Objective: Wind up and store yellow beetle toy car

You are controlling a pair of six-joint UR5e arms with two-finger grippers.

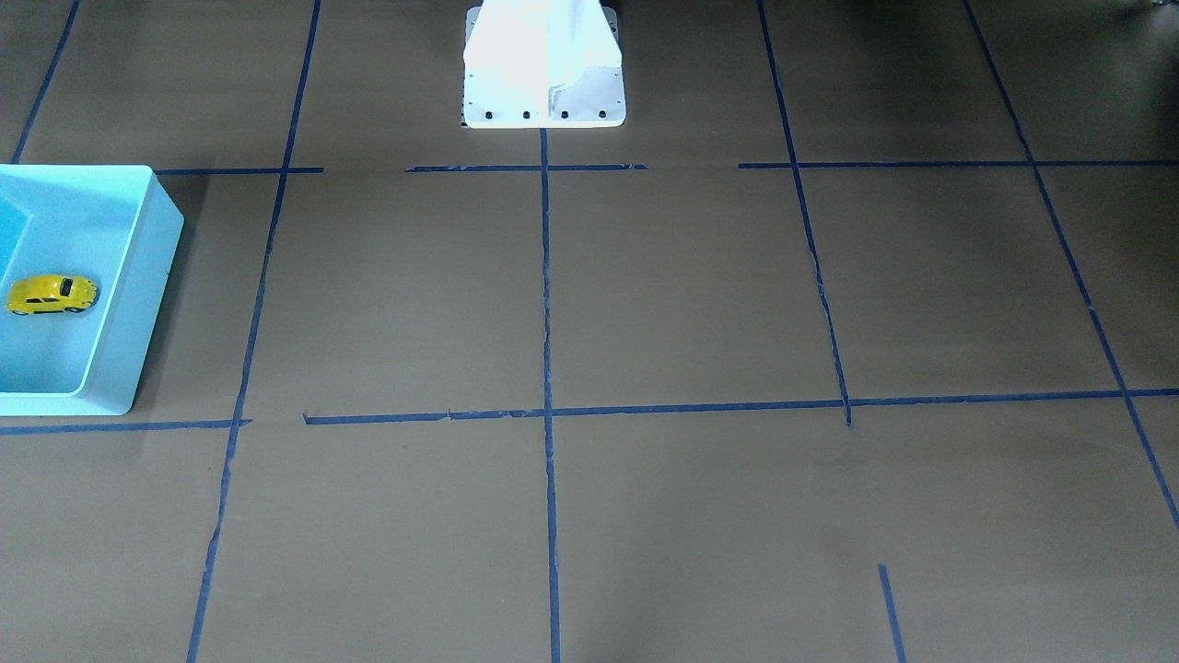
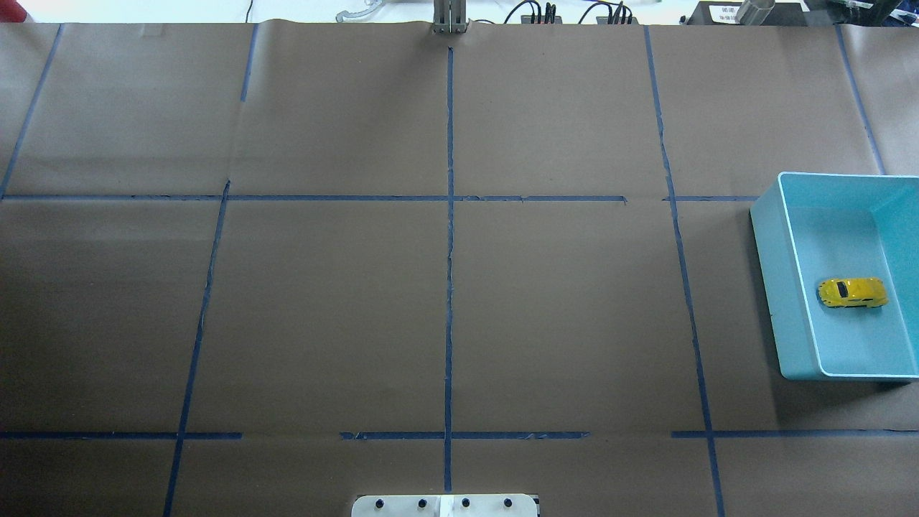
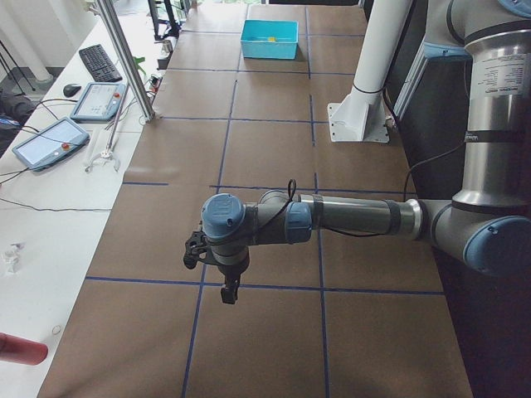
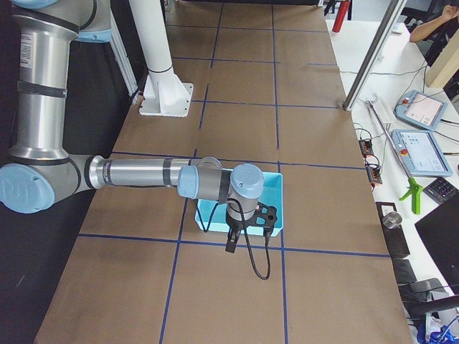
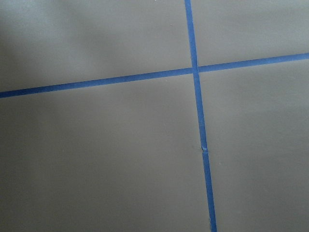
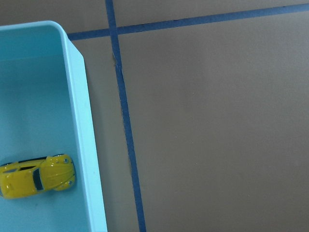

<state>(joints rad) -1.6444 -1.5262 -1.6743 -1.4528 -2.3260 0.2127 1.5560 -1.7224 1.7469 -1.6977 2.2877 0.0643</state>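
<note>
The yellow beetle toy car [image 1: 51, 295] lies on its wheels inside the light blue bin [image 1: 147, 304] at the table's right end. It shows in the overhead view [image 2: 852, 292] and the right wrist view [image 6: 36, 176], near the bin's wall [image 6: 89, 145]. No gripper touches it. My right gripper [image 4: 231, 244] hangs high above the bin's edge [image 4: 276, 201]; I cannot tell if it is open or shut. My left gripper [image 3: 227, 292] hangs high over bare table at the left end; I cannot tell its state either.
Brown paper with blue tape lines [image 2: 449, 251] covers the table. The robot's white base [image 1: 543, 83] stands at the middle of the near edge. The bin [image 2: 779, 287] sits at the right edge. Tablets and cables [image 3: 62, 133] lie on a side bench beyond the table.
</note>
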